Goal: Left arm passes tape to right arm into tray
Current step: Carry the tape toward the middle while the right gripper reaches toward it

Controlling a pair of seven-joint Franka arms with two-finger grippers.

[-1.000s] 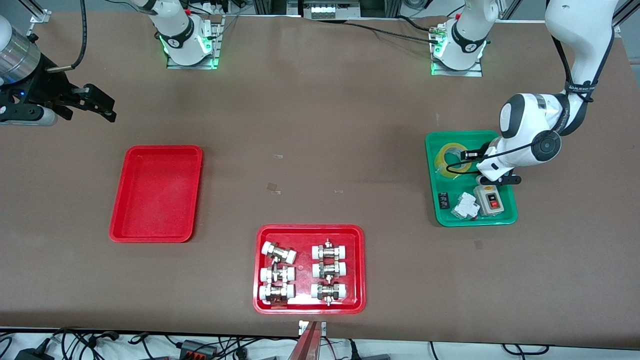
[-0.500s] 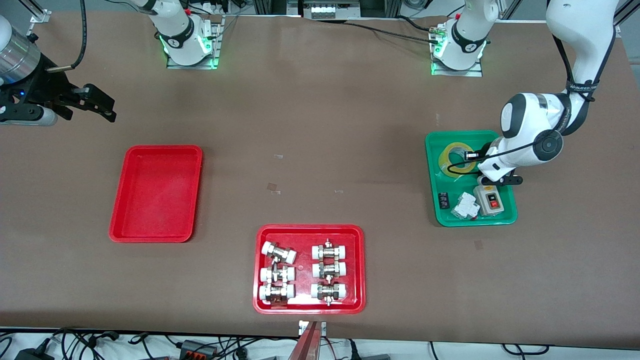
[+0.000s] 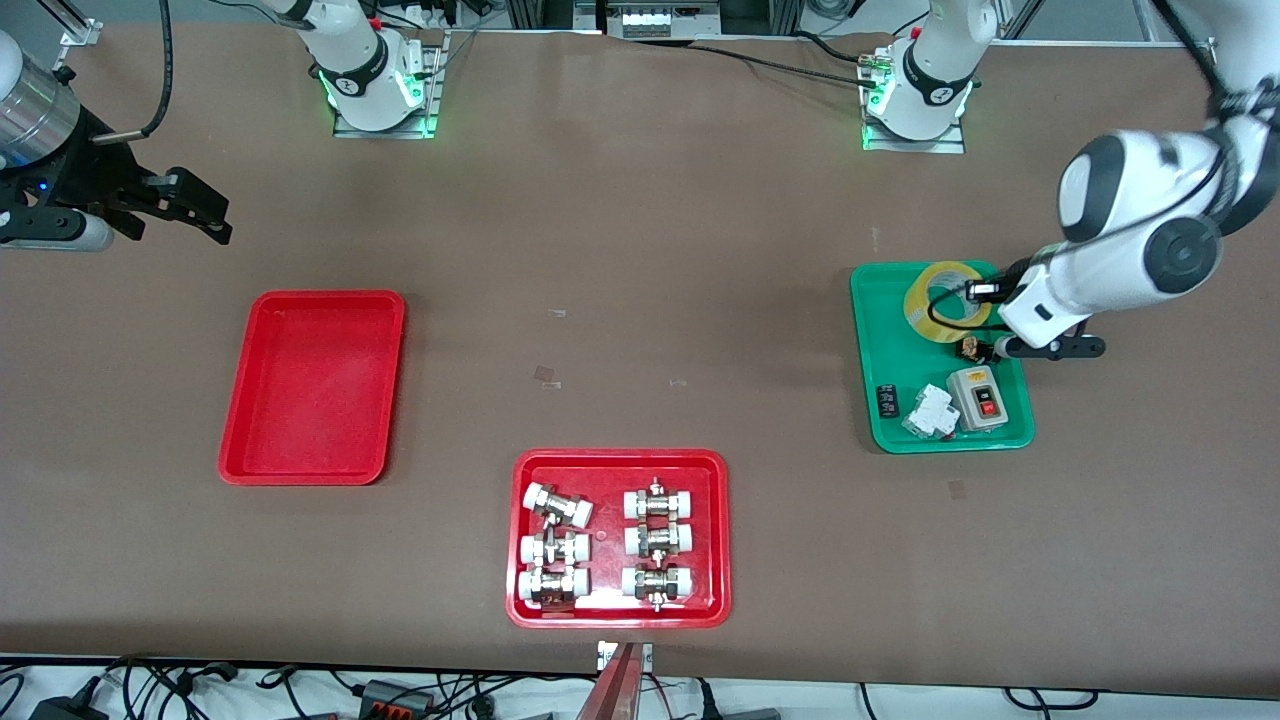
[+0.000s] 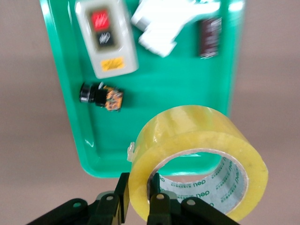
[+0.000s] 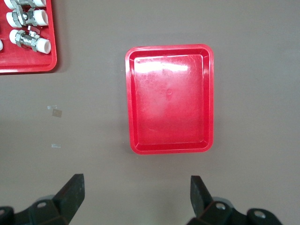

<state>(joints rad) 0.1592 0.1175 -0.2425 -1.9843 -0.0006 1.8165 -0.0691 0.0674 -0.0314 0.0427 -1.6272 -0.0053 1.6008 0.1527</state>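
My left gripper (image 3: 975,292) is shut on the wall of the yellow tape roll (image 3: 943,300) and holds it lifted over the green tray (image 3: 890,340). In the left wrist view the tape (image 4: 197,154) fills the foreground, its wall pinched between my fingers (image 4: 123,194), with my left gripper (image 4: 139,192) at the frame's edge. My right gripper (image 3: 205,215) is open and empty, waiting at the right arm's end of the table, above the plain red tray (image 3: 313,386). In the right wrist view my right gripper (image 5: 136,190) is open over bare table beside the red tray (image 5: 169,99).
The green tray holds a grey switch box (image 3: 980,398), a white breaker (image 3: 930,412), a small black part (image 3: 886,400) and a small orange-black part (image 3: 970,348). A red tray of white-capped metal fittings (image 3: 618,538) lies near the front edge.
My left gripper has risen with the tape, lifting it off the green tray's floor and toward the robots' bases. The small orange-black part is now uncovered. The right arm has not moved.
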